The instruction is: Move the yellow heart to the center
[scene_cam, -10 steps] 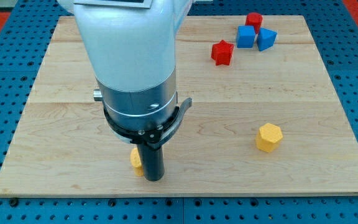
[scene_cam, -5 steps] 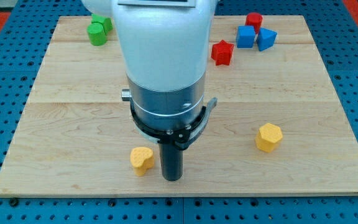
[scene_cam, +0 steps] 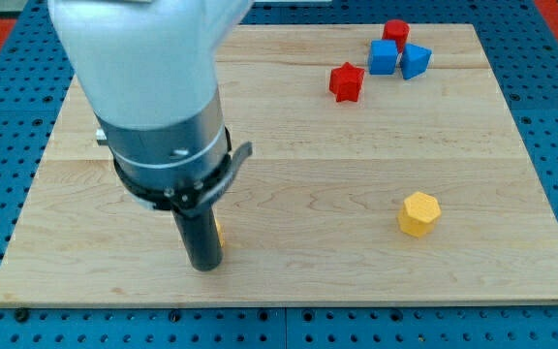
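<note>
Only a sliver of the yellow heart (scene_cam: pixel 218 232) shows beside my tip (scene_cam: pixel 204 266), which slid to the view's left; no fingers.

Only a thin sliver of the yellow heart (scene_cam: pixel 218 232) shows, a narrow strip of yellow-orange peeking out along the view's right edge of the dark rod. The rod stands in front of it and hides the rest, so its heart outline and which way it points cannot be made out. It lies flat on the pale wooden worktop (scene_cam: pixel 337 194), in the lower left part, near the edge at the view's bottom and well to the view's left of the middle. My tip (scene_cam: pixel 202 265) sits just below and to the view's left of the visible strip, right against the block or nearly so; actual contact cannot be told.
</note>
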`<state>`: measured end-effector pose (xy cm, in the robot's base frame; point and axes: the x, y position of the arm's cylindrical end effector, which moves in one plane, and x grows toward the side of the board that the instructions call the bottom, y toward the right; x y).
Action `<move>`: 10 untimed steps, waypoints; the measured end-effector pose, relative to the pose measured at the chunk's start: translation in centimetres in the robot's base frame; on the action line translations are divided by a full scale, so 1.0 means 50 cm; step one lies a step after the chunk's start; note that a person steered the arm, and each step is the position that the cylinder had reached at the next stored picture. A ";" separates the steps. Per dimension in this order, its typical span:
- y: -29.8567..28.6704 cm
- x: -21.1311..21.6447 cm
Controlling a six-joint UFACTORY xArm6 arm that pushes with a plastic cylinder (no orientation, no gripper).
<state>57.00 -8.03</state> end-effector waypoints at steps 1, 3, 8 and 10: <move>0.062 -0.128; 0.139 -0.057; -0.046 -0.117; 0.106 -0.263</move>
